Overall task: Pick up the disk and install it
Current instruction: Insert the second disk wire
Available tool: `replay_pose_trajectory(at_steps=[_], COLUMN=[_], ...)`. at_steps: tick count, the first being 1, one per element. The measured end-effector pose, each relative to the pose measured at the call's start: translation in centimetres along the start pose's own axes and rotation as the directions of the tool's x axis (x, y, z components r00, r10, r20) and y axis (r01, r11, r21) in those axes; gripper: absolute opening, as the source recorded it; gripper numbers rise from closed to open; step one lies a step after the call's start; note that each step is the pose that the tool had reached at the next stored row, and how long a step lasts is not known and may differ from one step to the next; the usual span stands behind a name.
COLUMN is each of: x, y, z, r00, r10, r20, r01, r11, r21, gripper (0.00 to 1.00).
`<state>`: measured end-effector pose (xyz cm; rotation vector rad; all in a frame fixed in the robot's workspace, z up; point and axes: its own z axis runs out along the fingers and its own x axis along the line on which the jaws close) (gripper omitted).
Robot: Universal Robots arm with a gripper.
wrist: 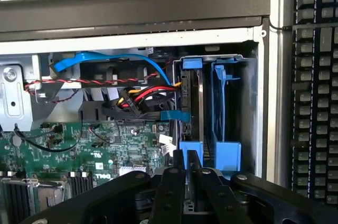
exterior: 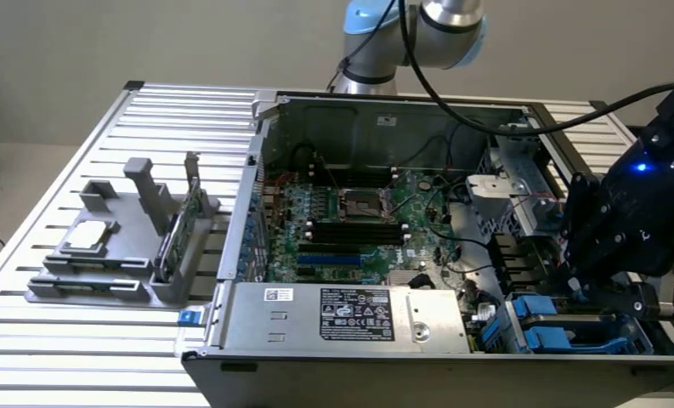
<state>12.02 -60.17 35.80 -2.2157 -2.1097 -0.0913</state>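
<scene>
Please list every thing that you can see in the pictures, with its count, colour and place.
computer case: one, grey, open on the slatted table.
motherboard: one, green, inside the case.
power supply: one, silver, front edge of the case.
disk: one, blue rails, seated on edge in the drive bay.
empty carrier: one, blue, beside the disk.
parts holder: one, grey, exterior view's left.
keyboard: one, dark, beside the case.
gripper: one, black, above the disk bay.
</scene>
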Motion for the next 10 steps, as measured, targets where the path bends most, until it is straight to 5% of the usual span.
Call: replay_pose_trajectory(at_steps=[1,10], x=[0.0,0.01], y=[0.0,-0.01], z=[0.0,-0.14], r00=[1.0,1.0], r10=[0.0,0.0], r20=[0.0,0.0001], r01=[0.0,0.0], r11=[1.0,1.0], r21=[0.0,0.0], gripper=[0.11,0.11])
